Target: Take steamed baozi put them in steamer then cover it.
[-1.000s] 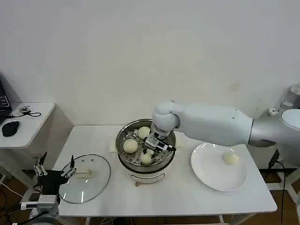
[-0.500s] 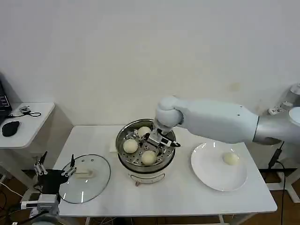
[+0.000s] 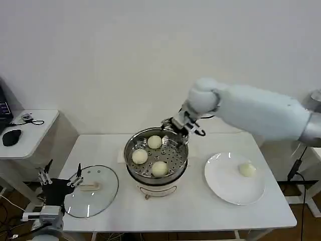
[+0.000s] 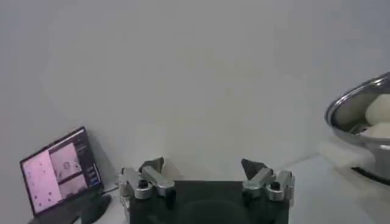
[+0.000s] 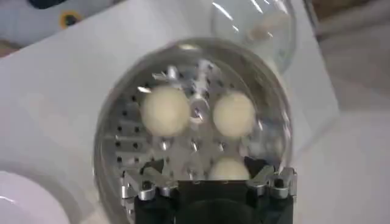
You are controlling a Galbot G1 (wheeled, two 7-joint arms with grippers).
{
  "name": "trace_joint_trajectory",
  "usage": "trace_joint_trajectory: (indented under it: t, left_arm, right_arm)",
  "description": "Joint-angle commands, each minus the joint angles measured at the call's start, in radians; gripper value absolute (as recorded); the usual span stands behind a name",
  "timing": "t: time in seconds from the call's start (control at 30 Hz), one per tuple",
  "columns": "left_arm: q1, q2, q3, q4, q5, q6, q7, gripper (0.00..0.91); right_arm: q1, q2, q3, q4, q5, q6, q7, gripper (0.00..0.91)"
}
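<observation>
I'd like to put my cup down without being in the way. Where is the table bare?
Bare table runs along the near edge, between the cover and the white plate. The middle is crowded: the steamer holds three steamed baozi, right gripper above it.

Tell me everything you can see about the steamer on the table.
The steamer is a round, shiny stainless-steel pot on a white base, with a wire handle at its front. It stands upright and uncovered near the middle of the white table. Its perforated tray holds three cream-white baozi, spaced apart. The glass cover lies flat on the table toward the robot's left, and a white plate lies toward its right. The open right gripper hovers above the steamer's far rim, not touching it.
</observation>
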Motion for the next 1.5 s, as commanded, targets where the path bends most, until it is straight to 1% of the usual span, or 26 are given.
trace_joint_trajectory:
  t: [0.03, 0.17, 0.23, 0.3, 0.33, 0.47, 0.53, 0.6, 0.67, 0.77, 0.87, 1.0, 1.03, 1.1, 1.2, 1.33, 1.5]
  left_arm:
    - [-0.005, 0.015, 0.004, -0.002, -0.01, -0.002, 0.001, 0.907]
    - [-0.01, 0.022, 0.009, -0.006, -0.011, -0.004, 0.004, 0.907]
    - [-0.012, 0.022, 0.01, -0.006, -0.01, -0.004, 0.004, 0.907]
    - [-0.012, 0.025, 0.011, -0.004, -0.01, -0.004, 0.004, 0.907]
    - [-0.011, 0.026, 0.012, -0.002, -0.01, -0.004, 0.004, 0.907]
    - [-0.014, 0.03, 0.016, -0.002, -0.009, -0.002, 0.004, 0.907]
    - [-0.016, 0.029, 0.017, -0.003, -0.008, -0.002, 0.004, 0.907]
    - [-0.017, 0.026, 0.017, -0.002, -0.008, -0.001, 0.004, 0.907]
    - [-0.017, 0.024, 0.017, 0.0, -0.008, -0.002, 0.004, 0.907]
    - [-0.012, 0.022, 0.017, 0.002, -0.005, -0.003, 0.003, 0.907]
    - [-0.011, 0.021, 0.015, 0.0, -0.004, -0.002, 0.003, 0.907]
    - [-0.008, 0.024, 0.007, -0.002, -0.005, -0.001, 0.003, 0.907]
    - [-0.007, 0.025, 0.006, -0.001, -0.005, -0.001, 0.003, 0.907]
    - [-0.005, 0.024, 0.004, -0.001, -0.006, -0.001, 0.003, 0.907]
    - [-0.003, 0.022, 0.002, 0.0, -0.006, -0.002, 0.003, 0.907]
    - [0.0, 0.023, -0.003, 0.006, -0.005, -0.003, 0.003, 0.907]
    - [0.001, 0.023, -0.006, 0.006, -0.005, -0.003, 0.003, 0.907]
  right_arm:
    - [-0.009, -0.353, 0.012, 0.03, 0.025, -0.123, 0.008, 0.907]
    - [-0.118, -0.476, 0.014, 0.039, -0.044, -0.101, 0.005, 0.907]
    - [-0.161, -0.514, 0.015, 0.038, -0.089, -0.086, 0.006, 0.907]
    - [-0.194, -0.539, 0.024, 0.031, -0.111, -0.085, 0.01, 0.907]
    - [-0.203, -0.546, 0.029, 0.024, -0.117, -0.083, 0.011, 0.907]
    - [-0.308, -0.572, 0.12, -0.04, -0.171, -0.069, 0.022, 0.907]
    - [-0.37, -0.571, 0.174, -0.076, -0.194, -0.068, 0.026, 0.907]
    - [-0.407, -0.566, 0.2, -0.1, -0.203, -0.069, 0.029, 0.907]
    - [-0.501, -0.551, 0.293, -0.143, -0.22, -0.068, 0.031, 0.907]
    - [-0.584, -0.524, 0.346, -0.196, -0.224, -0.069, 0.034, 0.907]
    - [-0.646, -0.488, 0.399, -0.254, -0.254, -0.066, 0.039, 0.907]
    - [-0.678, -0.444, 0.426, -0.308, -0.271, -0.062, 0.044, 0.907]
    - [-0.693, -0.416, 0.444, -0.353, -0.285, -0.052, 0.048, 0.907]
    - [-0.707, -0.385, 0.46, -0.391, -0.293, -0.046, 0.053, 0.907]
    - [-0.718, -0.315, 0.488, -0.453, -0.31, -0.032, 0.062, 0.907]
    - [-0.715, -0.258, 0.493, -0.489, -0.307, -0.028, 0.066, 0.907]
    - [-0.697, -0.216, 0.481, -0.52, -0.301, -0.023, 0.07, 0.907]
